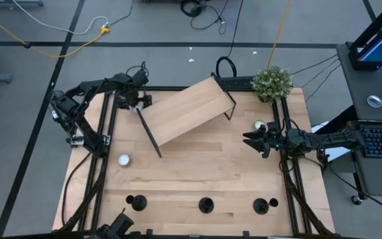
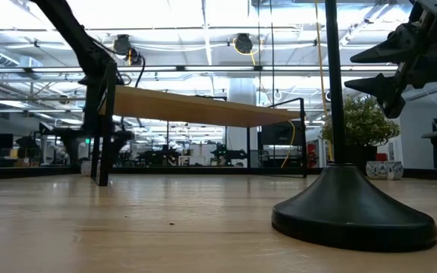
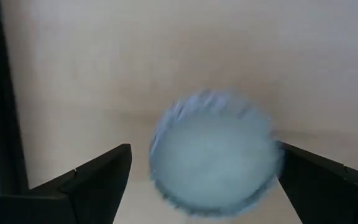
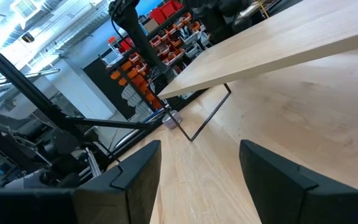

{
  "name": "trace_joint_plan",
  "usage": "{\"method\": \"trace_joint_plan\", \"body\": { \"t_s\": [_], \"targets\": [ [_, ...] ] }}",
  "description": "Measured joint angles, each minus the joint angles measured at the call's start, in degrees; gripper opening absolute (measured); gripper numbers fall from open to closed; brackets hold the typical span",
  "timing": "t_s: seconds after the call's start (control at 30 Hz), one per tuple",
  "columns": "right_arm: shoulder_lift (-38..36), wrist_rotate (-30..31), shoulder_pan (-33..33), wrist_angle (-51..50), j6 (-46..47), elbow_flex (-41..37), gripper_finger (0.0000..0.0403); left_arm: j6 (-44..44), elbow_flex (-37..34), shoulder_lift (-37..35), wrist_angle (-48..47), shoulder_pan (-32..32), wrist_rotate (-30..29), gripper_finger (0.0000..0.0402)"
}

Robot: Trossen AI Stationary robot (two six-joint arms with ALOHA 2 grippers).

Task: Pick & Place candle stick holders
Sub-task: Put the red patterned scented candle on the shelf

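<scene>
Our left pincer [image 1: 135, 101] hangs spread over a tealight [image 3: 213, 152] at the tabletop's [image 1: 191, 179] far left. Our right pincer [image 1: 252, 141] hovers spread at the right. Three candle stick holders [image 1: 205, 205] line the near edge.

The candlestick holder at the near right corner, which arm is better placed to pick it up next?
The right. The right gripper is open on that holder's side of the table, while the left gripper sits at the far left corner, open around a tealight.
</scene>
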Motion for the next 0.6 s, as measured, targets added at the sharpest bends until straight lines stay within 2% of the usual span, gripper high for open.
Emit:
{"method": "trace_joint_plan", "body": {
  "t_s": [0.1, 0.3, 0.6],
  "targets": [
    [0.01, 0.26, 0.01, 0.01, 0.0, 0.0, 0.0212, 0.67, -0.76, 0.04, 0.48, -0.94, -0.29, 0.0389],
    [0.0, 5.64, -0.04, 0.25, 0.01, 0.0, 0.0212, 0.59, -0.75, 0.02, 3.05, -1.1, 0.09, 0.0388],
    [0.0, 5.77, -0.04, 0.39, 0.0, 0.0, 0.0212, 2.38, -0.78, 0.02, 3.33, -1.11, 0.71, 0.0388]
  ]
}}
